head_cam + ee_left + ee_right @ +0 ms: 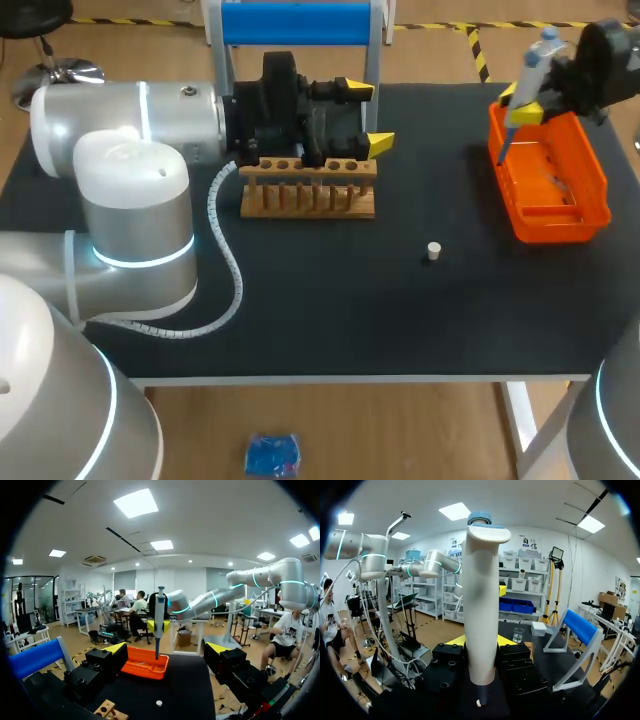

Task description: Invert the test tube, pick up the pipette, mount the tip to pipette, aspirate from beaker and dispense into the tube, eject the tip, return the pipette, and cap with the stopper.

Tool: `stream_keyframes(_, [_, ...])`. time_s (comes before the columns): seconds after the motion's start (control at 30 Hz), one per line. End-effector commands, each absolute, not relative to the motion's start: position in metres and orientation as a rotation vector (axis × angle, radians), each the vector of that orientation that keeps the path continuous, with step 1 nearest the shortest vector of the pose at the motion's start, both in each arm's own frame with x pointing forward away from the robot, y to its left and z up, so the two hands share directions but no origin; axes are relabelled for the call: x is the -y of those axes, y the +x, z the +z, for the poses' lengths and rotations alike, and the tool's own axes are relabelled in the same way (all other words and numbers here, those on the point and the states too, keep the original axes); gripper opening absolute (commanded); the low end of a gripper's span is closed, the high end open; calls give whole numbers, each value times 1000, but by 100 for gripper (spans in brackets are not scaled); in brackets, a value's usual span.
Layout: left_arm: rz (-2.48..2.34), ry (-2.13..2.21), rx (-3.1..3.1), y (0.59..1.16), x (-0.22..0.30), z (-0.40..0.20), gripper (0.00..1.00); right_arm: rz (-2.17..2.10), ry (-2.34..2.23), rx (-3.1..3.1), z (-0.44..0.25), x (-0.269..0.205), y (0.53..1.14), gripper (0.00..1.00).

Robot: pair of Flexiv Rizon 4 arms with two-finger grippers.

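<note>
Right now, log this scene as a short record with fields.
left hand: open, empty, above the wooden rack
right hand: shut on the pipette, which is roughly upright over the orange tray
stopper: loose on the table, between rack and tray, touching neither

The left arm (120, 120) is stretching in level, the left gripper (368, 117) holding both fingers wide apart. The right gripper (520, 104) is clamping the pipette (537, 62) upright between its yellow tips.
</note>
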State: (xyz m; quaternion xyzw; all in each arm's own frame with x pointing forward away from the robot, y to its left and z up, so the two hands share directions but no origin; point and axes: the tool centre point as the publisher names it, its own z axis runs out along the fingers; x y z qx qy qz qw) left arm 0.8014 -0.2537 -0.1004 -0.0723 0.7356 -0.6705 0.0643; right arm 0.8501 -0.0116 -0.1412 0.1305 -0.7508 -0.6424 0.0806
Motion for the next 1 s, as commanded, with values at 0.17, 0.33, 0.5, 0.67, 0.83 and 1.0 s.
stream_keyframes(0.17, [-2026, -221, -2216, 801, 254, -101, 100, -1930, 315, 2334, -145, -55, 824, 0])
stream_keyframes(0.33, [-2026, -221, -2216, 801, 254, -101, 100, -1950, 322, 2319, -146, -72, 816, 0])
stream_keyframes(0.5, [-2026, -221, -2216, 801, 254, -101, 100, -1977, 320, 2292, -145, -85, 807, 0])
stream_keyframes(0.67, [-2026, -221, -2216, 801, 254, -101, 100, -2024, 264, 2319, -143, -92, 800, 0])
stream_keyframes(0.83, [-2026, -221, -2216, 801, 254, -101, 100, -2077, 210, 2371, -143, -101, 798, 0])
stream_keyframes(1.0, [-2026, -221, -2216, 801, 254, -101, 100, -2114, 136, 2345, -145, -111, 798, 0])
